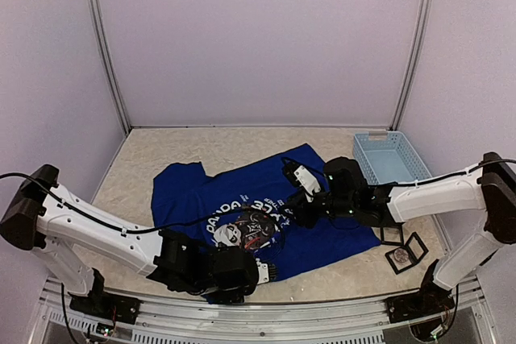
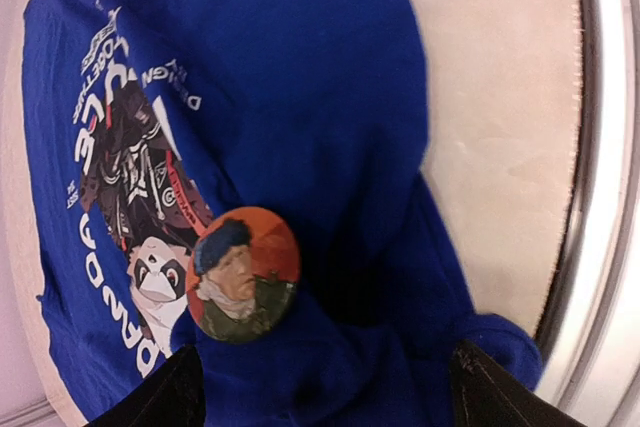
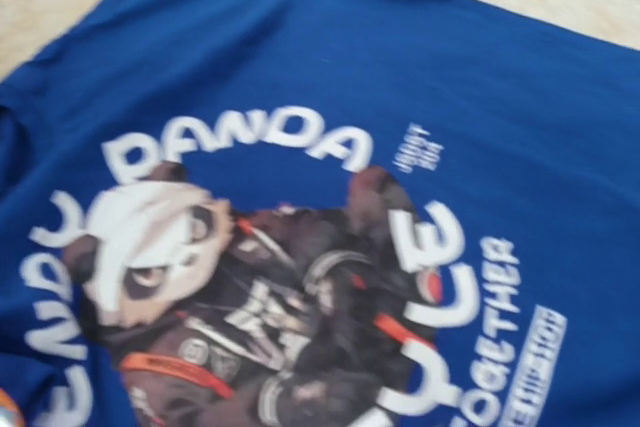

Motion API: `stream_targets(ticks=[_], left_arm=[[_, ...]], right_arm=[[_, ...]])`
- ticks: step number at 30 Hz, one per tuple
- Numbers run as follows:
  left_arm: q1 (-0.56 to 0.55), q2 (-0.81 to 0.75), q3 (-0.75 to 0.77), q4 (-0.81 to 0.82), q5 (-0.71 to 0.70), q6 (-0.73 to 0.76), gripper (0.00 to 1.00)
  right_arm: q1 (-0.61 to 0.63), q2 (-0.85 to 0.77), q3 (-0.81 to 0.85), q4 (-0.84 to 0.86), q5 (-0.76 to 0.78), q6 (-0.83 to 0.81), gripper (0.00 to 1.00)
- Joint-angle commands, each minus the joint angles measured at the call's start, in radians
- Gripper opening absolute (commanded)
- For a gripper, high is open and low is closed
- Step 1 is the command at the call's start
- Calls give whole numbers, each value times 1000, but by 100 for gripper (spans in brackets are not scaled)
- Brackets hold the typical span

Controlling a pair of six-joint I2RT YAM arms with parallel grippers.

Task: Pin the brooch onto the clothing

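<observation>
Brooch (image 2: 242, 274): a round badge showing a man in a blue cap on an orange ground. It lies face up on the royal-blue T-shirt (image 1: 234, 179), touching the edge of the round print just beside the white panda head (image 2: 158, 280). Whether its pin passes through the cloth cannot be told. The fabric under and around the badge is bunched into a soft fold, while the rest of the shirt is spread flat in the middle of the beige table (image 1: 201, 147), with its chest print facing up. The left gripper (image 2: 330, 402) hovers just over that fold at the shirt's near edge. Its two dark fingers (image 2: 165, 397) stand wide apart at the bottom corners of the wrist view, and only blue cloth shows between them. The right gripper (image 1: 297, 211) hangs over the right side of the print. Its wrist camera shows only the lettering and the panda, so whether its jaws are apart or together cannot be told. A light-blue basket (image 1: 389, 159) stands at the far right, close to the shirt, and a small black-framed case (image 1: 407, 251) lies near the right arm.
</observation>
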Motion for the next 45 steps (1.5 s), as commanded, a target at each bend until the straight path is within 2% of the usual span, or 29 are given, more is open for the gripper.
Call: stream_targets(ticks=[1,3,5,6,8,10,12,14,16,20,24,27,30,34,36,38,41,45], left_arm=[[-23,-41,74,-263,122,-78,80],[-12,-106,80,-270,158,-76,80],[42,-202,78,-209,139,-80,82],[98,-243,70,-146,126,-101,84],[289,-336,27,20,193,-187,85],[521,-418,-54,200,262,-366,76],[709,-421,-130,270,276,-524,62],[836,-371,-173,286,272,-620,54],[903,-278,-181,293,244,-653,48],[956,-73,-121,329,165,-677,45],[1015,156,10,356,179,-690,44],[1069,331,172,326,220,-693,44],[1116,478,379,286,202,-653,44],[1167,727,777,123,184,-573,47],[1174,827,964,77,171,-533,52],[1171,868,1084,73,197,-486,61],[1149,783,1023,161,220,-429,69],[1105,519,744,285,197,-441,76]], right_arm=[[-43,-27,20,-82,121,35,42],[-82,-6,57,-135,148,51,39],[-129,33,97,-177,174,51,33],[-154,56,120,-191,179,48,29],[-206,116,172,-218,196,42,23],[-242,185,244,-243,197,38,15],[-272,260,303,-275,207,37,7],[-302,329,355,-304,218,46,0],[-332,389,399,-321,219,58,0],[-372,496,481,-359,221,70,0],[-406,570,516,-369,208,91,0],[-437,610,541,-382,205,108,0],[-465,649,579,-388,193,115,0],[-489,729,688,-436,197,101,0],[-495,767,751,-476,195,91,0],[-496,782,818,-520,189,76,0],[-486,740,856,-543,195,39,0],[-453,615,854,-591,261,-13,0]])
